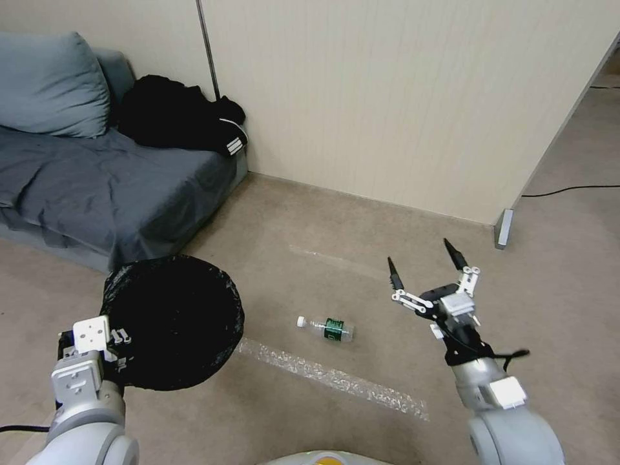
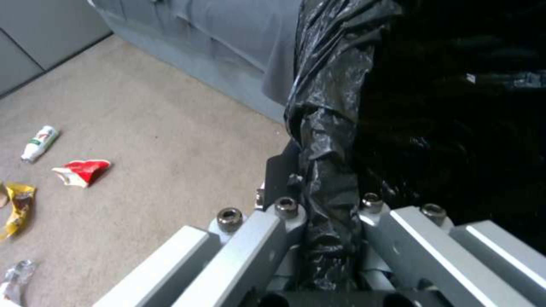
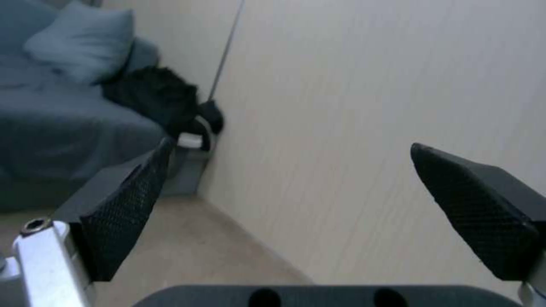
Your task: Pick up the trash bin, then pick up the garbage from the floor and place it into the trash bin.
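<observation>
Left pincer (image 1: 116, 339): low at the near left, pinching the near rim of the trash bin; in the left wrist view its fingers (image 2: 318, 200) press together on a bunched fold of the black bag.
Trash bin (image 1: 174, 320): held up off the floor at the near left, mouth turned toward the head camera, its crinkled glossy black liner (image 2: 335, 106) folded over the rim; its far edge comes close to the sofa's near corner.
Right pincer (image 1: 426, 266): raised over the floor at the right, fingers spread wide with nothing between them, tips pointing toward the far wall; the right wrist view shows both dark textured pads (image 3: 122, 204) well apart.
Bottle (image 1: 326, 328): clear plastic, white cap, green label, lying on its side on the floor between the bin and the right pincer, cap end toward the left.
Other garbage: in the left wrist view a small white bottle with a red-green label (image 2: 40, 143), a red wrapper (image 2: 82, 171), a yellow wrapper (image 2: 17, 207) and a crumpled clear scrap (image 2: 16, 276) lie scattered on the floor.
Sofa (image 1: 97, 187): grey, far left, with a cushion (image 1: 48, 87) and dark clothing (image 1: 181, 116) on it.
Floor (image 1: 323, 258): beige, with a strip of shiny tape (image 1: 336, 378) near the bottle.
</observation>
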